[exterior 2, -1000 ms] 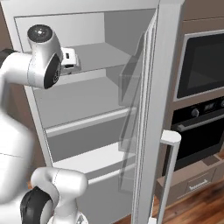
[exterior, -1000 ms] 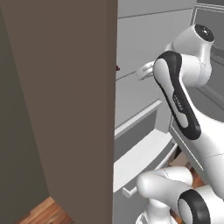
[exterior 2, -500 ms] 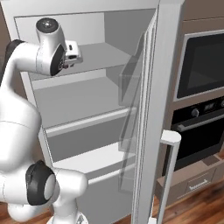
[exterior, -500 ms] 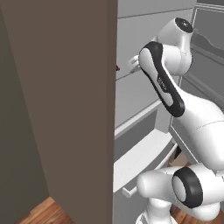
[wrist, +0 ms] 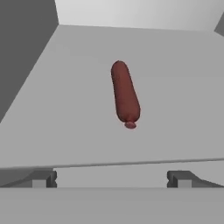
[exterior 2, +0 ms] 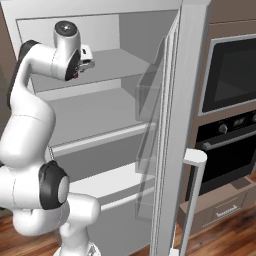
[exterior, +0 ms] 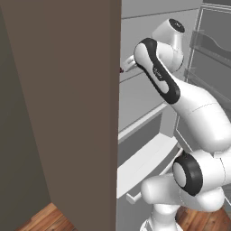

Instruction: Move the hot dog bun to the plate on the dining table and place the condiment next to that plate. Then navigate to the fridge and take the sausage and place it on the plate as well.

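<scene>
1. Sausage [wrist: 125, 95] is seen in the hand view lying alone on a grey fridge shelf [wrist: 175, 109], its long axis running roughly from 12 to 6 o'clock, with its knotted end nearest the camera.
2. The gripper [wrist: 111, 178] is held with its jaws spread wide and nothing between them; the two dark fingertips [wrist: 42, 178] are seen at 7 and 5 o'clock, apart from the sausage, which lies ahead of them.
3. In the right base view the hand [exterior 2: 82, 57] is seen at the upper shelf [exterior 2: 115, 62] of the open fridge [exterior 2: 90, 125], with the fridge door [exterior 2: 170, 130] swung out at 3 o'clock.
4. The step in hand is judged to be the reach for the sausage; the plate step is not yet done.
5. Rolling is the likely fault: a round sausage nudged by one fingertip before the other could be pushed sideways toward 3 or 9 o'clock.
6. A grasp near the knotted end could let it slip or tilt out when lifted.
7. The shelf's front edge could be struck if the hand is lowered too soon.
</scene>
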